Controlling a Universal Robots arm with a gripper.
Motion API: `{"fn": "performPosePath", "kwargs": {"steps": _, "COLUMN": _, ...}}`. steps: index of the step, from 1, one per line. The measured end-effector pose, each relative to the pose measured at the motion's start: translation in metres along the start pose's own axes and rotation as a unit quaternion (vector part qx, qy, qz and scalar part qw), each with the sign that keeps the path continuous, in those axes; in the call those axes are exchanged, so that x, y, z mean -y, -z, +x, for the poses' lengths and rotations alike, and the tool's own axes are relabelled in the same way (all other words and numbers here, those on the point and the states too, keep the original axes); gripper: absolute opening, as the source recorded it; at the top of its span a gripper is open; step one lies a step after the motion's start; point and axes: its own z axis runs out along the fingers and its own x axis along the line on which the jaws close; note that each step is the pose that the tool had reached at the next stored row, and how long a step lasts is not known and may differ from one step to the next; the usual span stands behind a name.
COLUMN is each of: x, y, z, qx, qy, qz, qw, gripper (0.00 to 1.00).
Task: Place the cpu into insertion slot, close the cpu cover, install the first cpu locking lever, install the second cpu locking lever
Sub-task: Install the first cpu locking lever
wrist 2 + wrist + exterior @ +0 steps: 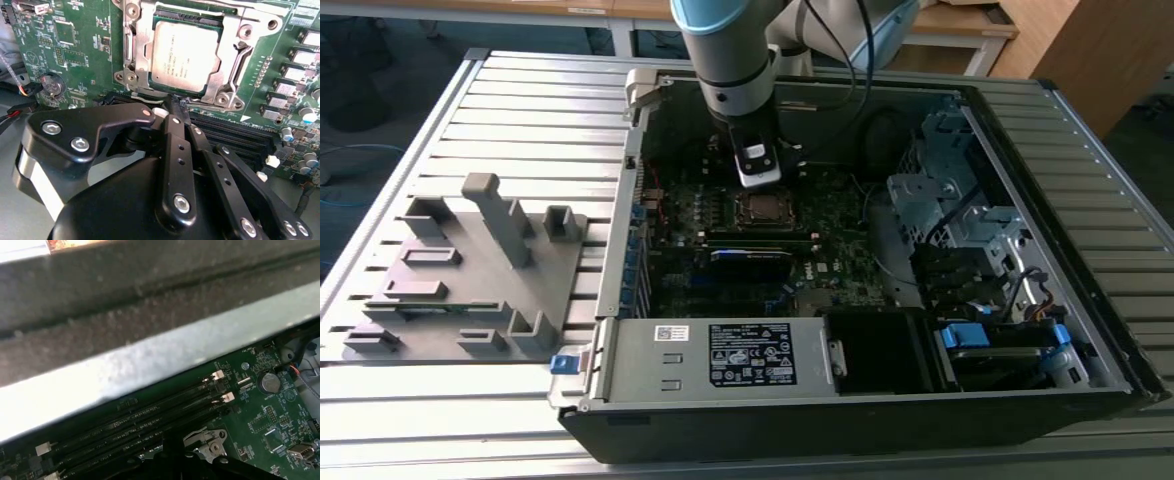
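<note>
Up close in the exterior view, a ribbed metal table point(427, 410) carries an open computer case point(854, 435) lying on its side. A grey moulded fixture point(467, 270) rests on the slats toward the exterior view's left. Just inside the case's near wall is a labelled silver power supply point(720, 355), and past it lies the green circuit board point(841, 250).

In the second wrist view the cpu point(185, 55) lies flat in the insertion slot point(187, 14). The cpu cover point(234, 75) is folded down around it, framing its grey top. The gripper point(171, 102) hangs low over the socket's rim with its fingers drawn together; I cannot tell whether they pinch anything. The first wrist view shows the long black memory slots point(150, 425).

Farthest back, beyond the table, stand wooden desks point(961, 20) and a wooden cabinet point(1107, 50) on a blue-grey floor point(374, 90).
</note>
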Motion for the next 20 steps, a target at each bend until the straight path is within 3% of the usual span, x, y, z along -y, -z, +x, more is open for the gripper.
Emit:
{"fn": "performPosePath", "kwargs": {"steps": 6, "x": -0.0017, "y": 0.0068, "z": -0.0013, "qx": -0.0002, "qy": 0.000, "qz": 0.0002, "qw": 1.0000, "gripper": 0.10}}
{"fn": "performPosePath", "kwargs": {"steps": 12, "x": -0.0018, "y": 0.0077, "z": -0.0014, "qx": -0.0007, "qy": 0.000, "qz": -0.0006, "qw": 1.0000, "gripper": 0.10}}
{"fn": "performPosePath", "kwargs": {"steps": 16, "x": -0.0013, "y": 0.0076, "z": -0.0022, "qx": -0.0061, "qy": -0.004, "qz": -0.0144, "qw": 0.9999, "gripper": 0.10}}
{"fn": "performPosePath", "kwargs": {"steps": 20, "x": -0.0004, "y": 0.0075, "z": -0.0038, "qx": -0.0070, "qy": -0.005, "qz": -0.0166, "qw": 0.9998, "gripper": 0.10}}
